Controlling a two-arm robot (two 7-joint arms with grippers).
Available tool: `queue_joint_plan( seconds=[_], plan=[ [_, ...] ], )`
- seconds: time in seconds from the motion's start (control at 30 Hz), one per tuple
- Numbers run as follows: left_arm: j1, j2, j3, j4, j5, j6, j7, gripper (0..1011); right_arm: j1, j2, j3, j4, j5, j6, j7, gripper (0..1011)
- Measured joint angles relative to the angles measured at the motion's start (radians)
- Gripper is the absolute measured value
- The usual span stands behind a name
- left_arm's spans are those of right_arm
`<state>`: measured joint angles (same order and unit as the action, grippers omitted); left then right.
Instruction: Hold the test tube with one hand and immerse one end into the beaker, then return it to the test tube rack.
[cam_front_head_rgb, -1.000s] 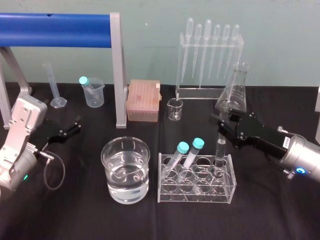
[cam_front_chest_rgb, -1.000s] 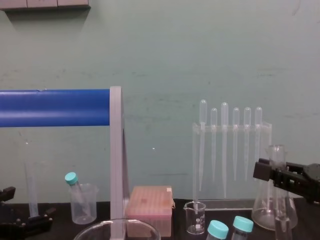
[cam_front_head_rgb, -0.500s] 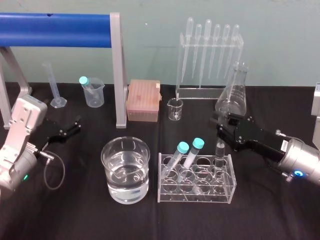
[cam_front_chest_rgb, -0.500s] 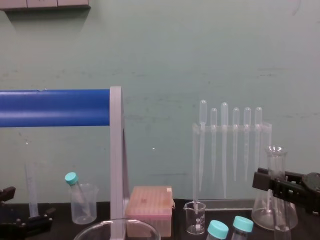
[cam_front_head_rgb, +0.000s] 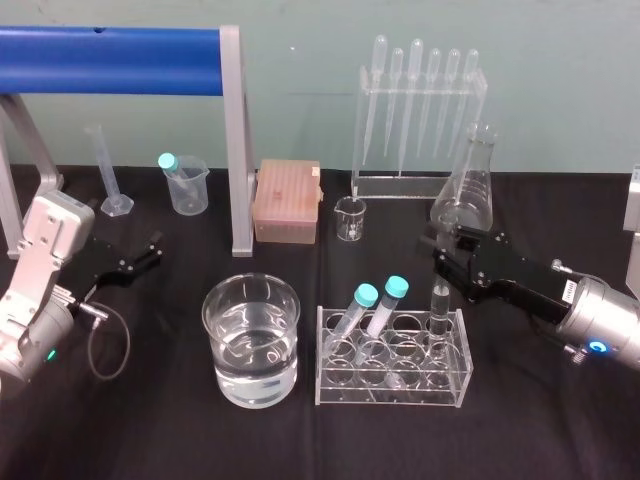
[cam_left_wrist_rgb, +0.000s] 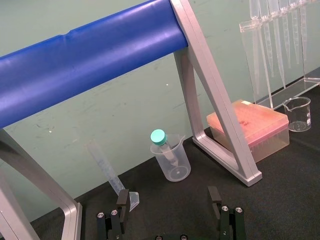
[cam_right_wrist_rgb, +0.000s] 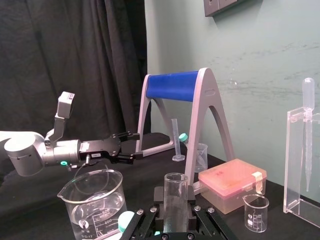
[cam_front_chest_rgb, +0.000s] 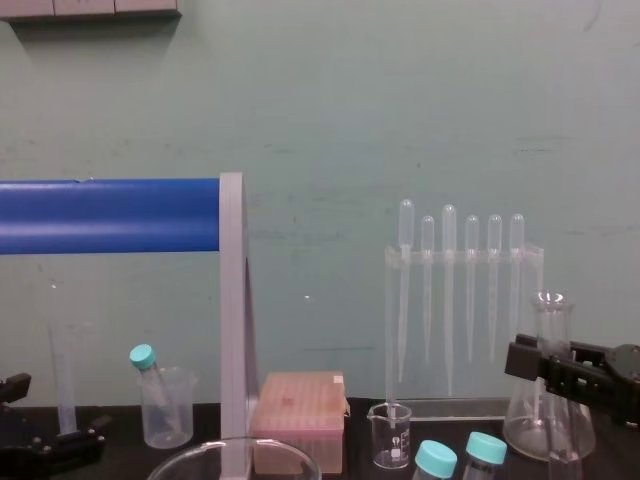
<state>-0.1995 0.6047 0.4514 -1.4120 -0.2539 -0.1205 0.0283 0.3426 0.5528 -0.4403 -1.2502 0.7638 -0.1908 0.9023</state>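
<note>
Right hand (cam_front_head_rgb: 447, 256) reaches in over the rear right corner of the rack (cam_front_head_rgb: 395, 398). Tube (cam_front_head_rgb: 439, 310) stands upright in that corner slot, right at the hand's tip. In the right wrist view it sits centred in front of the hand. Cannot tell whether the hand is clamped on the tube or only bracketing it.

Two capped tubes (cam_front_head_rgb: 386, 310) lean in slots a little to the hand's left. Flask (cam_front_head_rgb: 466, 190) stands just behind the hand. Beaker (cam_front_head_rgb: 250, 390), part-filled with clear liquid, is farther left, beyond the rack's end. Left hand (cam_front_head_rgb: 140, 262) is parked well off to the left, released, jaws spread.

Risks, as judged:
- A lift off vertical would bind the tube in its hole and drag the light rack along.
- A weak grip on smooth glass would let it slip.
- Swinging left too low would strike the capped tubes or the beaker rim.
- Backing up would knock the flask.
</note>
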Motion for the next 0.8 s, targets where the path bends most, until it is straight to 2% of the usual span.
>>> queue_joint_plan(
  seconds=[0.13,0.17,0.23,0.27,0.37,0.4,0.5,0.7,0.77,0.8],
  plan=[
    [0.0,0.0,0.0,0.0,0.0,0.0,0.0,1000,0.0,0.0,0.0,0.0,0.0,0.0,0.0,362],
    [0.0,0.0,0.0,0.0,0.0,0.0,0.0,1000,0.0,0.0,0.0,0.0,0.0,0.0,0.0,421],
    [0.0,0.0,0.0,0.0,0.0,0.0,0.0,1000,0.0,0.0,0.001,-0.001,0.001,0.0,0.0,458],
    [0.0,0.0,0.0,0.0,0.0,0.0,0.0,1000,0.0,0.0,0.001,-0.001,0.001,0.0,0.0,518],
    [0.0,0.0,0.0,0.0,0.0,0.0,0.0,1000,0.0,0.0,0.001,-0.001,0.001,0.0,0.0,586],
    [0.0,0.0,0.0,0.0,0.0,0.0,0.0,1000,0.0,0.0,0.001,-0.001,0.001,0.0,0.0,648],
    [0.0,0.0,0.0,0.0,0.0,0.0,0.0,1000,0.0,0.0,0.001,-0.001,0.002,0.0,-0.001,747],
    [0.0,0.0,0.0,0.0,0.0,0.0,0.0,1000,0.0,0.0,0.001,-0.001,0.002,0.0,0.0,893],
    [0.0,0.0,0.0,0.0,0.0,0.0,0.0,1000,0.0,0.0,0.001,-0.001,0.002,0.0,0.0,969],
    [0.0,0.0,0.0,0.0,0.0,0.0,0.0,1000,0.0,0.0,0.001,-0.001,0.002,0.0,0.0,969]
  ],
)
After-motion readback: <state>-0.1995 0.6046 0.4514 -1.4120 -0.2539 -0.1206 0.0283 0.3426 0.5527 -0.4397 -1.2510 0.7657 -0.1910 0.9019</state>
